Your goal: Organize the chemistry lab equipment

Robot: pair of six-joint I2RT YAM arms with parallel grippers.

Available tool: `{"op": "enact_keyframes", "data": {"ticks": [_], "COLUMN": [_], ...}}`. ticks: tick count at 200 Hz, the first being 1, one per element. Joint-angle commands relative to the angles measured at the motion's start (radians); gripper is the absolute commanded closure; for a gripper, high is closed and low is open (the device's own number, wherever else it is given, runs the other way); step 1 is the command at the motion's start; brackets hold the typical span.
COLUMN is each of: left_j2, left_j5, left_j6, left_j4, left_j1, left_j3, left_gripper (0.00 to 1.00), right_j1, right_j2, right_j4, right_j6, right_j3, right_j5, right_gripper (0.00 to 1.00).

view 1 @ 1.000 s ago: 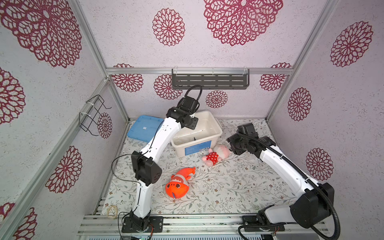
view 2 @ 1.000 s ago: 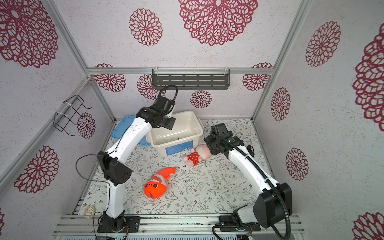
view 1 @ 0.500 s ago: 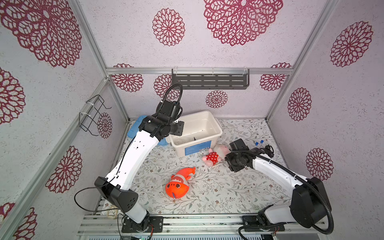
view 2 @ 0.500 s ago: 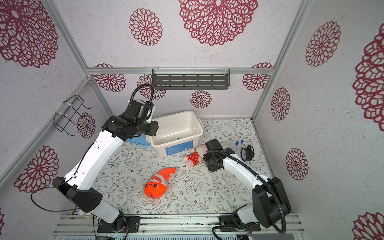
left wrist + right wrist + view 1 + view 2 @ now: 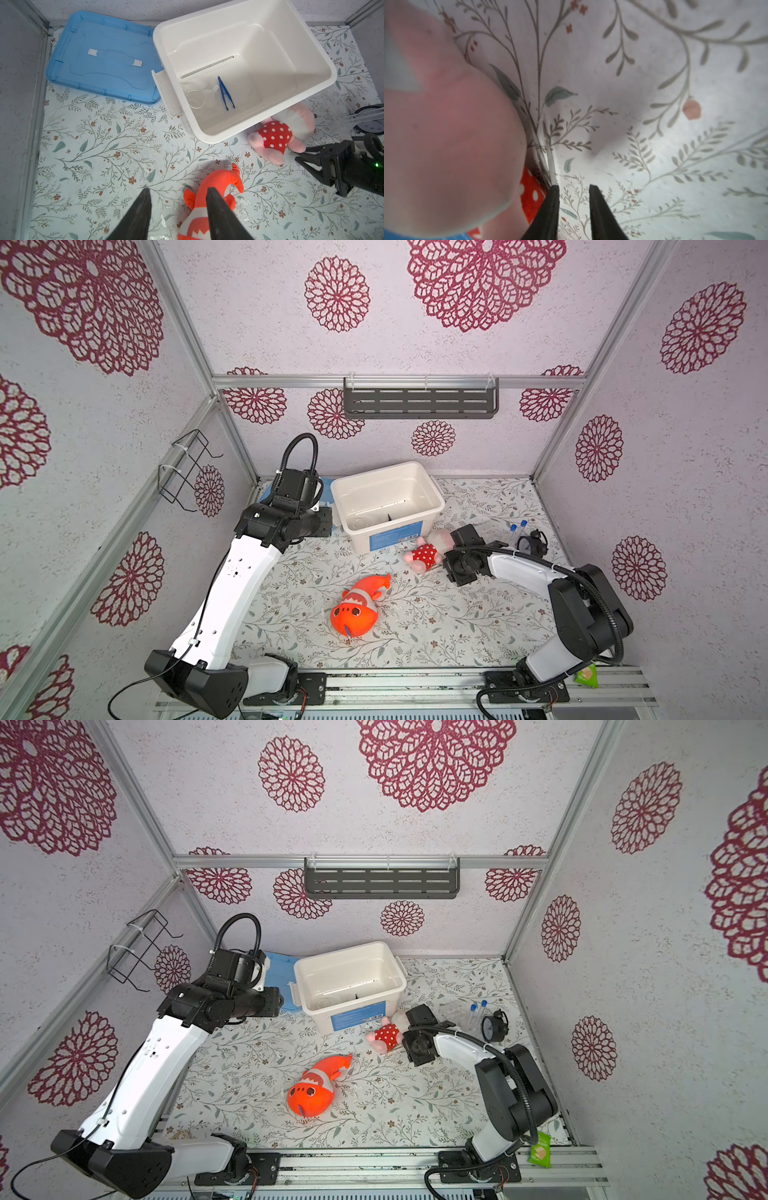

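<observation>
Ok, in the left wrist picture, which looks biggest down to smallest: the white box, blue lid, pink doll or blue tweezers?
1. white box
2. blue lid
3. pink doll, partly hidden by the box's edge
4. blue tweezers, lying inside the box

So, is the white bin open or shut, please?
Open: the white bin has no lid on; the blue lid lies flat beside it.

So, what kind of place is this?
Likely a robot test booth, not a real lab: patterned walls enclose a floral table, and two arms stand on a front rail.
</observation>
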Motion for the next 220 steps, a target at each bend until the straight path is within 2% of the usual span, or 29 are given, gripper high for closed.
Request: {"op": "enact_keyframes", "data": {"ticks": [1, 37, 58, 94, 125, 193, 220], "left_j2": [-0.038, -0.087, -0.114, -0.155, -0.149, -0.157, -0.155], "left_j5": [0.009, 0.023, -0.005, -0.012, -0.011, -0.016, -0.012], "left_j6": [-0.024, -0.039, -0.046, -0.055, -0.04, -0.036, -0.03], "left_j4": [0.02, 0.027, 0.025, 0.046, 0.042, 0.038, 0.03], "left_j1": [0.023, 0.039, 0.043, 0.057, 0.062, 0.067, 0.069], "left_j3": [-0.044, -0.091, -0.12, -0.156, -0.151, -0.16, -0.158], "left_gripper": [0.55, 0.55, 0.56, 0.57, 0.57, 0.57, 0.56], "right_j1": [0.0, 0.001, -0.001, 0.006, 0.011, 0.019, 0.023], "right_j2": [0.04, 0.062, 0.056, 0.077, 0.101, 0.045, 0.076], "right_j4": [0.03, 0.017, 0.001, 0.026, 0.027, -0.013, 0.017], "right_j6": [-0.016, -0.051, -0.034, -0.023, -0.026, -0.052, -0.053], "right_j3": [0.051, 0.103, 0.1, 0.087, 0.095, 0.056, 0.066], "right_j5": [0.032, 0.101, 0.144, 0.149, 0.148, 0.153, 0.142], "right_gripper": [0.72, 0.74, 0.78, 0.78, 0.7, 0.7, 0.62]}}
